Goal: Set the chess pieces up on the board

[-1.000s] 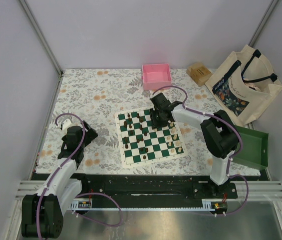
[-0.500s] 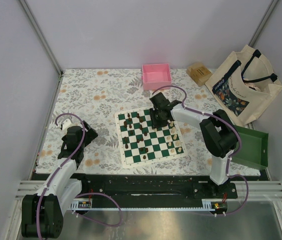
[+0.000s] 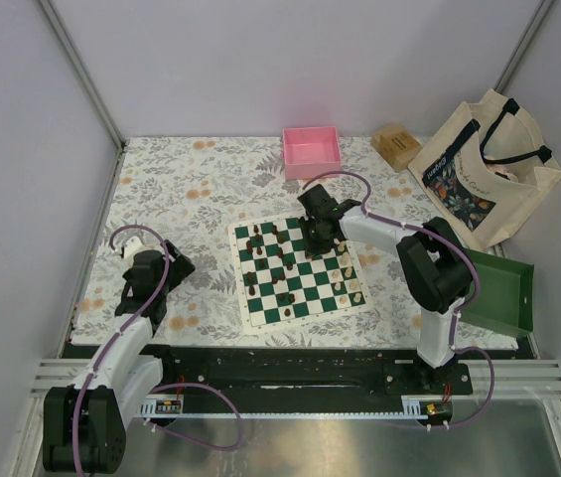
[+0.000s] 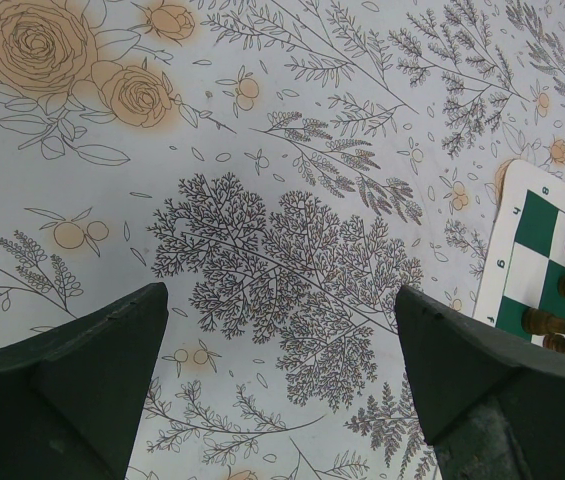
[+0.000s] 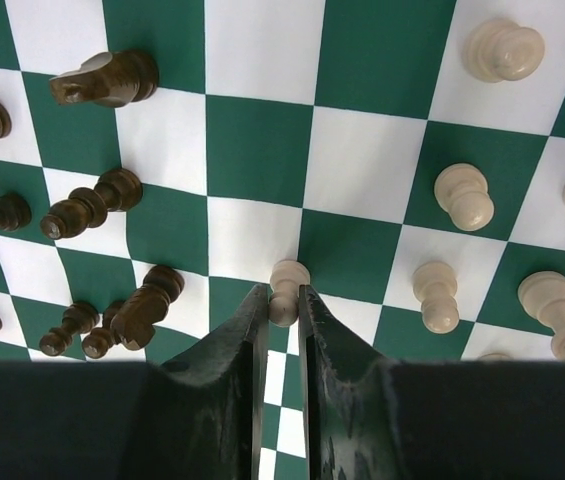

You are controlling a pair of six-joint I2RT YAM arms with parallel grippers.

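Right jaws narrowed, pinching cream pawn, unseen from overhead

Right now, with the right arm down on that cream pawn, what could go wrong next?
1. The right jaws pinch the cream pawn only at their very tips, so it may slip or tilt when lifted.
2. Dark pieces crowd close on one side, all standing upright on the board; a sideways move could knock them.
3. A second cream pawn stands close on the other side and could get clipped.
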